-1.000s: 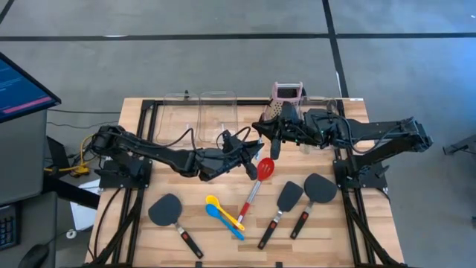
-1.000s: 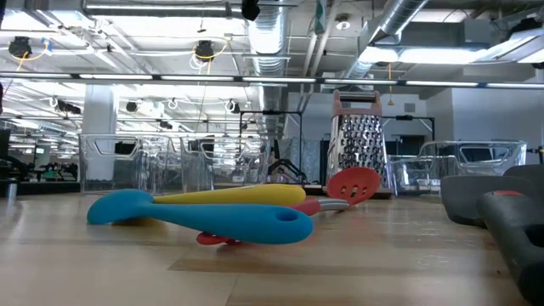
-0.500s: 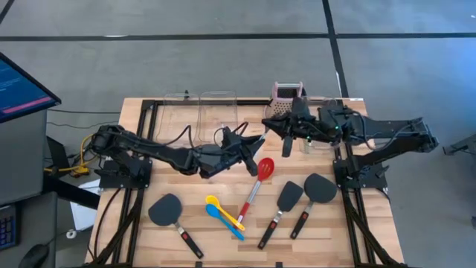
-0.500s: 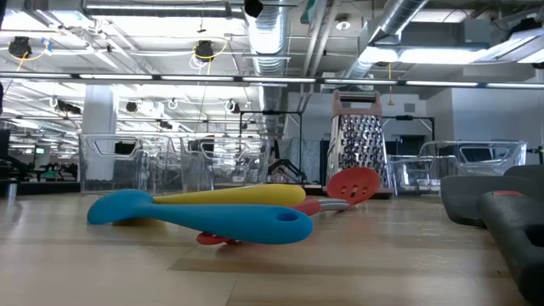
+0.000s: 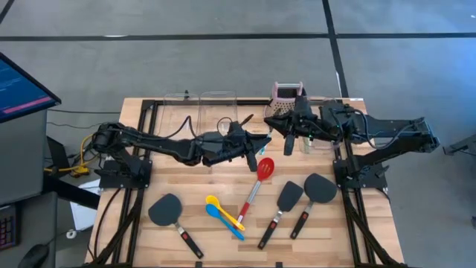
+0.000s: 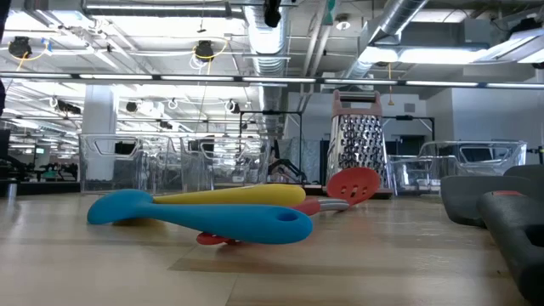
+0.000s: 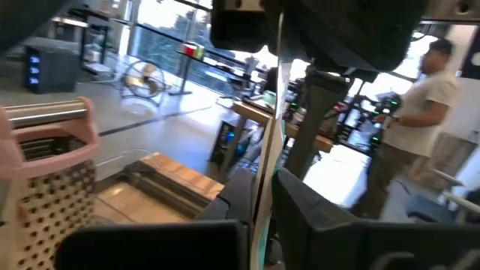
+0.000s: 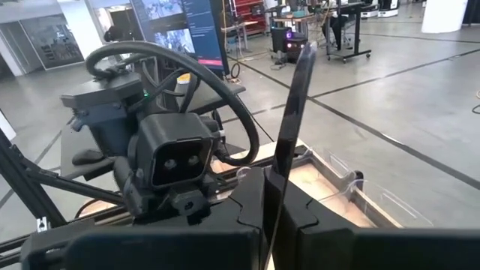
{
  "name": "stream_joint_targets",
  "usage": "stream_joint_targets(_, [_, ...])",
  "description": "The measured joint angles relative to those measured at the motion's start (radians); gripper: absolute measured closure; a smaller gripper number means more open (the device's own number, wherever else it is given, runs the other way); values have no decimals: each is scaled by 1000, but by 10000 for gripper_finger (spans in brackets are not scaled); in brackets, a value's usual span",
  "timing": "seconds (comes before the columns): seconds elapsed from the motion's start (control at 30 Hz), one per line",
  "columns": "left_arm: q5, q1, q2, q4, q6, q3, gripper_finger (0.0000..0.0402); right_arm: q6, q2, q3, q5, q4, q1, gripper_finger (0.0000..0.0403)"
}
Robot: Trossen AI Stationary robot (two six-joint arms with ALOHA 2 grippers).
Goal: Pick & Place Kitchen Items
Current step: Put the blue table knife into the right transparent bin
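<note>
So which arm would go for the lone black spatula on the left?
Probably the left arm: that spatula lies on its side of the table, near its base. The right arm is over by the grater.

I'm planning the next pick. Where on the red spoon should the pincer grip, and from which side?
Grip the red spoon about midway along its slim, straight handle, coming straight down from above with the jaws across it. It lies flat on the table, and that stretch looks free on both sides. The handle's tip sits close to the yellow spoon, and the bowl is probably too wide.
</note>
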Motion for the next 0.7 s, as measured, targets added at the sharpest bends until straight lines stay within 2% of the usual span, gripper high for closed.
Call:
stream_joint_targets(0.23, [34, 13, 0, 11, 3, 0, 378, 0, -11, 0, -4, -13, -31, 403])
stream_joint_targets(0.6, [29, 13, 0, 20, -1, -1, 311, -7, -12, 0, -3, -36, -41, 403])
stream_joint_targets(0.7, [125, 26, 0, 19, -5, -1, 289, -7, -12, 0, -1, -37, -41, 403])
